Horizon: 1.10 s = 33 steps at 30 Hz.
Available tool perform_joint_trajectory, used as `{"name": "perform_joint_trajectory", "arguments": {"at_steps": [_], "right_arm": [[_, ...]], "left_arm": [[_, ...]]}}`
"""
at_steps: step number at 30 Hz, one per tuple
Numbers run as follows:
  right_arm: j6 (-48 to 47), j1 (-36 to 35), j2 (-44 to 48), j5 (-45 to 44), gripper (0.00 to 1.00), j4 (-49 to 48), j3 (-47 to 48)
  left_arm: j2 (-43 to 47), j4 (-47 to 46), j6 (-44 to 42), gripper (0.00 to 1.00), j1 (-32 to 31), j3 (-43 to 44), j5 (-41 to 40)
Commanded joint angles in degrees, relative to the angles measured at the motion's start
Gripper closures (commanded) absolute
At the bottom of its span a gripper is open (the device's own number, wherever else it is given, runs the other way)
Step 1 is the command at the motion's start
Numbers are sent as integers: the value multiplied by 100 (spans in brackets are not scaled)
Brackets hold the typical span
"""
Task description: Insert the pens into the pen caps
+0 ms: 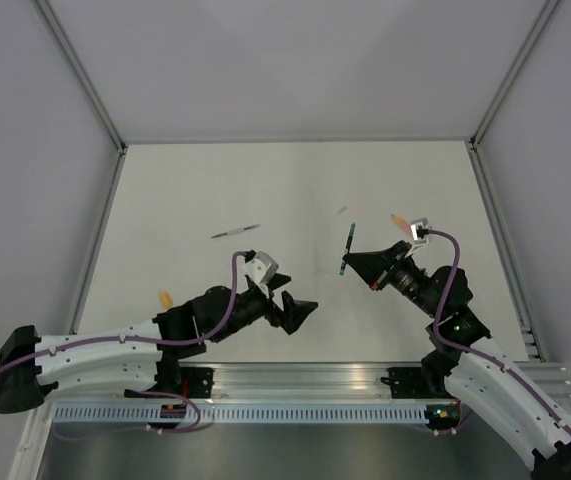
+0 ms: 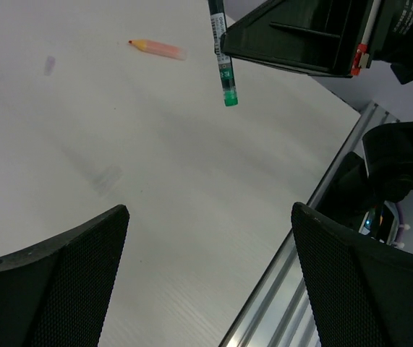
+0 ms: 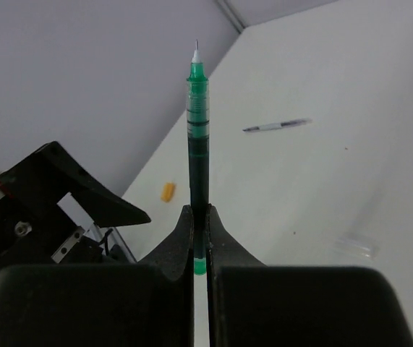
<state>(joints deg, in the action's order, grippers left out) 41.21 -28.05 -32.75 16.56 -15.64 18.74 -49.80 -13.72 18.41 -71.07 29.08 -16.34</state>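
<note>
Light, stiff, slippery-looking green pen [image 3: 197, 144] was pinched near its tail by right gripper [image 3: 199, 217], nib at 12 o'clock; left gripper [image 2: 207, 213] was seen open

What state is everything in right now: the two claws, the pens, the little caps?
Left gripper: open, empty.
Right gripper: shut on the green pen.
Green pen: gripped near its back end, tip bare, no cap on.
Silver pen: lying on the table, untouched.
Pink-orange marker: lying on the table, untouched.
Yellow-orange cap: loose on the table, no pen in it.
Clear cap: loose on the table, on its side.
</note>
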Motion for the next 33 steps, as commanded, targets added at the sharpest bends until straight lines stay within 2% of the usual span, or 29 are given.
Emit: {"name": "perform_joint_trajectory", "arguments": {"at_steps": [1,4,10,13,18,22,29,33], "right_arm": [[27,-130,216,576,100,-1413,-238],[115,-279,138,1033,100,-2141,-484],[45,-929,-292,1078,100,-2531,-477],[-173,-1421,-634,1104,100,-2567,-354],[-693,-2387,-1075,542,100,-2260,-99],[-746,-2643,-1303,349,100,-2382,-55],[-843,-2802,-1199,102,100,-2374,-90],[-887,-2811,-1005,-29,100,-2383,-152]], "left_arm": [[479,-351,329,1,14,11,70],[884,-605,382,1,14,-261,-158],[1306,-1002,312,7,14,-500,52],[1333,-809,268,12,14,-447,-167],[1289,-896,241,20,14,-465,86],[1245,-843,277,27,14,-412,245],[1034,-711,488,29,14,-289,447],[753,-790,549,35,14,-228,553]]}}
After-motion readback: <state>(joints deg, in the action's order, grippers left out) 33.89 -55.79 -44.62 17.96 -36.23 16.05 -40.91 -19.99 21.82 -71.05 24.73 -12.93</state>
